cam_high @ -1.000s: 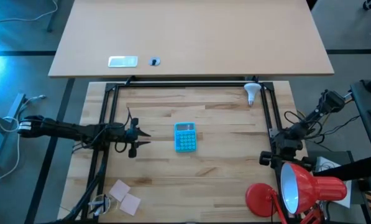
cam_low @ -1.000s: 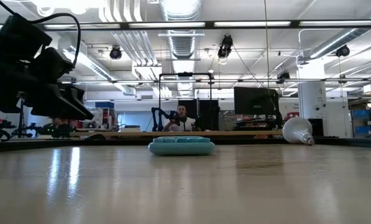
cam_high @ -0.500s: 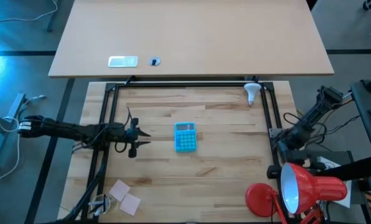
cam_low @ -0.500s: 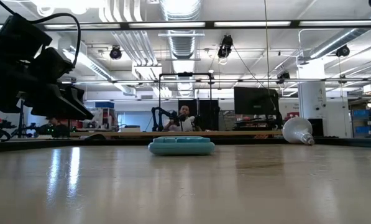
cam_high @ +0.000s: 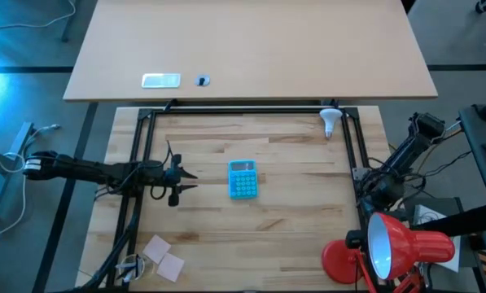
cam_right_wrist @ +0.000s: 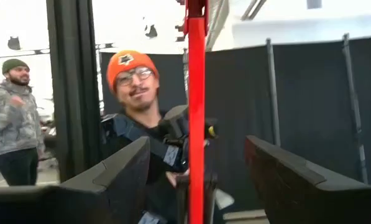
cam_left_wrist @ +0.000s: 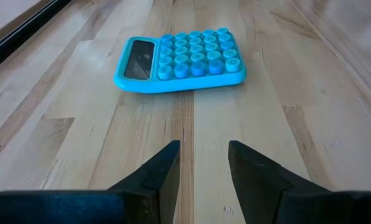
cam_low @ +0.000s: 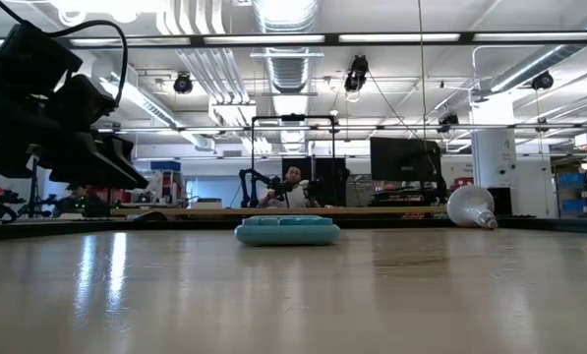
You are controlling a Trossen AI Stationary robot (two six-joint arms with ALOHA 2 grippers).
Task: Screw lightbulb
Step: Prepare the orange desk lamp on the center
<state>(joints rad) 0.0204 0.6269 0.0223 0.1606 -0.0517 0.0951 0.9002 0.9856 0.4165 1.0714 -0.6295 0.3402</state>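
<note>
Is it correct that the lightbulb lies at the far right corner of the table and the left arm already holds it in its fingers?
Not quite. The lightbulb does lie at the far right corner, but the left gripper holds nothing: the left wrist view shows its fingers open and empty, pointing at the blue calculator.

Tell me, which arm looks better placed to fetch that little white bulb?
Probably the right: the small white pear-shaped lightbulb lies at the table's far right edge, on its side. The left claw faces the turquoise calculator.
</note>
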